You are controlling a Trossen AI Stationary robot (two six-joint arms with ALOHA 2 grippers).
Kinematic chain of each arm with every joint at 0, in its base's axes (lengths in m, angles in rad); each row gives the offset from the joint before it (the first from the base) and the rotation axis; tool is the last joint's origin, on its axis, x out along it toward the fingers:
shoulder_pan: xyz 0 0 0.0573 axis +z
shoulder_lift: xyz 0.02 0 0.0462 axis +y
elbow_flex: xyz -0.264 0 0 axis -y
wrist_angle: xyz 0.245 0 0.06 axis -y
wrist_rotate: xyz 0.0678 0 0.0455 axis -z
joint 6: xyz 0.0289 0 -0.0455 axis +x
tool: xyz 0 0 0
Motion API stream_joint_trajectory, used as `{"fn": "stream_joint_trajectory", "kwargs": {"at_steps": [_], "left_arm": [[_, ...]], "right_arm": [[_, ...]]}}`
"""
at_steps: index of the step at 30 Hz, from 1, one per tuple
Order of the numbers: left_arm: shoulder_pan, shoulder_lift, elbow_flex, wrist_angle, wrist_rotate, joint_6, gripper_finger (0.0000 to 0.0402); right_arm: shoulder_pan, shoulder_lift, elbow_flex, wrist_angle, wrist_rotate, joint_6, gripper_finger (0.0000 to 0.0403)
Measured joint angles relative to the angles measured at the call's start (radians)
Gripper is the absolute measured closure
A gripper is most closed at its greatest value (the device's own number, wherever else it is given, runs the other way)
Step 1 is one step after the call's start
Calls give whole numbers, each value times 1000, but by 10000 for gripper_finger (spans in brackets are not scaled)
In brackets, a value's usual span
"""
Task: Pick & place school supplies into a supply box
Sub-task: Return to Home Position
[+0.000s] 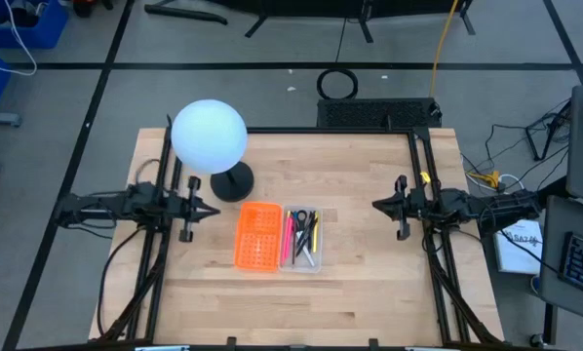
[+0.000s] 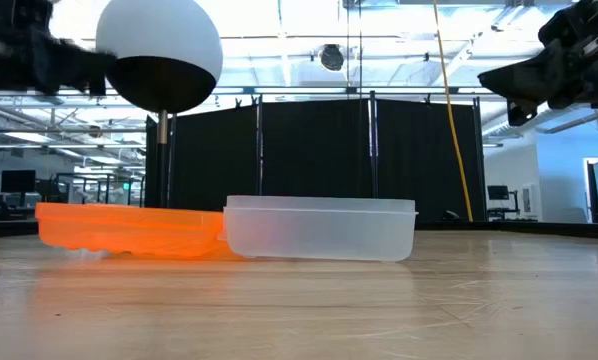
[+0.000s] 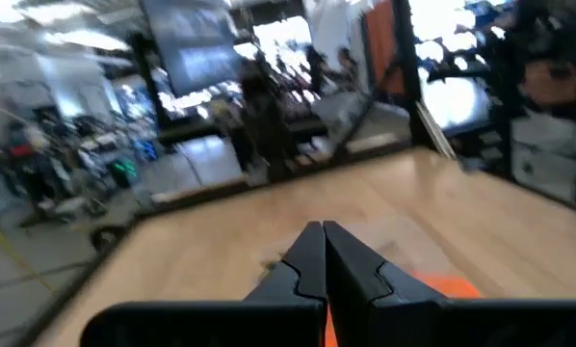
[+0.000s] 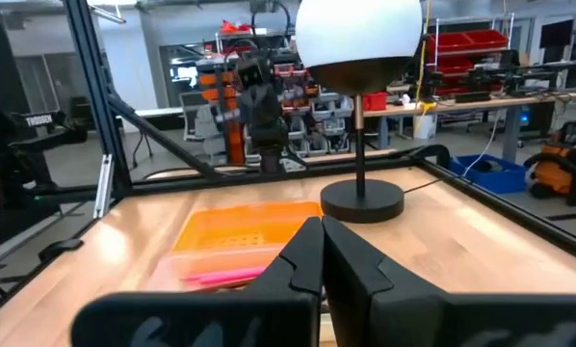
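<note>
The supply box (image 1: 303, 239) is a clear shallow tray joined to an orange gridded panel (image 1: 258, 235), resting flat on the wooden table near its middle. The school supplies (image 1: 302, 234), pink, yellow and dark pens with black-handled scissors, lie inside the clear tray. My left gripper (image 1: 216, 210) is shut and hovers level at the table's left side, pointing toward the box. My right gripper (image 1: 375, 205) is shut and hovers level at the right side, also pointing inward. In the low view the tray (image 2: 319, 229) hides its contents. Both wrist views show shut fingers holding nothing: the left gripper (image 3: 324, 231) and the right gripper (image 4: 322, 224).
A white globe lamp (image 1: 209, 136) on a black round base (image 1: 232, 182) stands at the far left, close to my left gripper. Black frame rails run along the table's left, right and far edges. Bare wood lies on the near half of the table (image 1: 301, 302).
</note>
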Motion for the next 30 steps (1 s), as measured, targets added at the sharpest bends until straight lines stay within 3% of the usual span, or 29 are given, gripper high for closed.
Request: {"fn": "stream_joint_trajectory", "kwargs": {"at_steps": [14,26,30], "left_arm": [[0,83,-40,28,55,1,399],[0,162,-40,21,24,25,395],[0,178,-40,22,14,-49,397]], "right_arm": [[0,1,0,-16,-50,10,403],[0,3,0,-16,-48,3,403],[0,3,0,-12,-48,4,403]]}}
